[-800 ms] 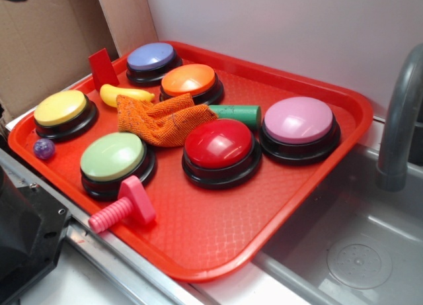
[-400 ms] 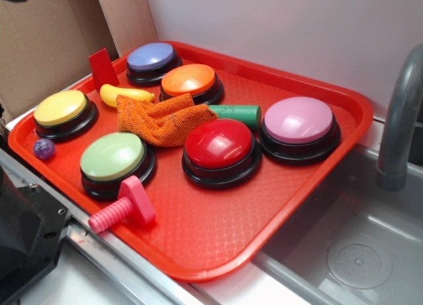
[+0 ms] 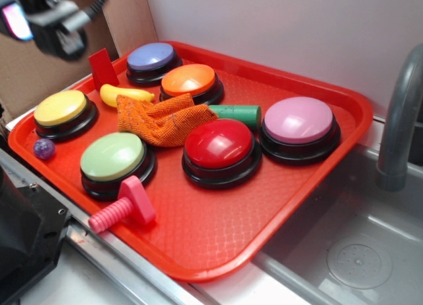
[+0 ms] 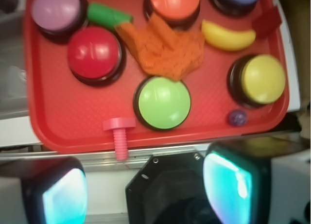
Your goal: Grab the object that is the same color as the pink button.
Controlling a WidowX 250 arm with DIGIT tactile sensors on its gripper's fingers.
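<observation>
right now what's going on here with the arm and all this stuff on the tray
The gripper hovers high over the near edge of the red tray, holding nothing; its jaws stand apart in the wrist view. The pink toy bolt lies untouched at the tray's near edge, beside the green button, shaft poking over the rim. It matches the pink button at the right. The grab has not begun yet.
</observation>
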